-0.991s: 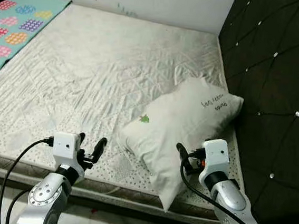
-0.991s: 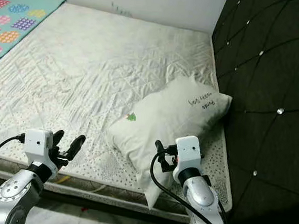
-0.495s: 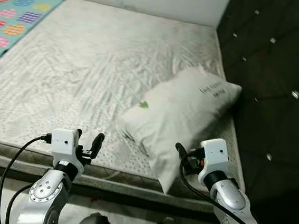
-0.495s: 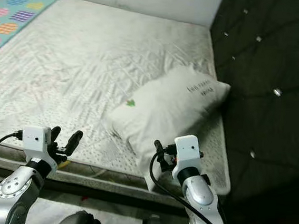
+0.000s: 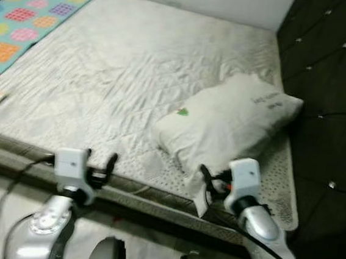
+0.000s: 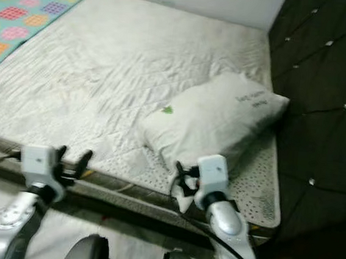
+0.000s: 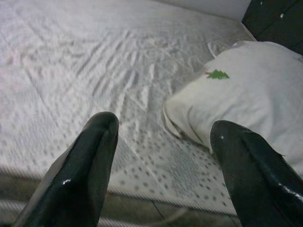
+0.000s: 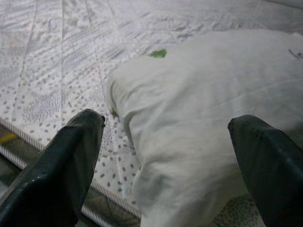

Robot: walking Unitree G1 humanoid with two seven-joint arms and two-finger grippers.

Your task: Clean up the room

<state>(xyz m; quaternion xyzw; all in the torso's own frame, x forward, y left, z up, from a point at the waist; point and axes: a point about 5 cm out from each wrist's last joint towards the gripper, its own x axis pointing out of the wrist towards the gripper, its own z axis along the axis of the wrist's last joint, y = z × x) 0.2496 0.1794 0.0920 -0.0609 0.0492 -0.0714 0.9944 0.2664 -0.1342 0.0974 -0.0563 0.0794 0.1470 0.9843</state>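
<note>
- Since a second ago our camera has pulled back and swung: the mattress (image 5: 129, 76) edge now runs higher across the head views, more of the patterned blanket (image 5: 24, 23) shows at ten o'clock, and both grippers, which reached over the bed, now hang just off its near edge. The pillow itself looks unmoved on the bed; the head views are blurred, so we judge ourselves mid-step.
- We count one white pillow (image 5: 228, 125), lying at about two o'clock on the mattress, its far end close to the dark tufted headboard (image 5: 331, 77), its near corner drooping over the bed's edge.
- We count one mattress, one colourful blanket along its far left side, one headboard, and two grippers.
- Our left gripper (image 5: 100, 170) hovers at seven o'clock with its fingers spread wide and nothing between them, pointing across bare mattress towards the pillow.
- Our right gripper (image 5: 207, 185) sits at five o'clock just beside the pillow's hanging corner, fingers likewise wide apart and empty, with the pillow bulking between them in the right wrist view.
- The step in hand, as we judge it, is positioning to straighten the pillow.
- The next move calls for steadying our stance, then bringing the right fingers onto the near corner and closing on the soft cloth.
</note>
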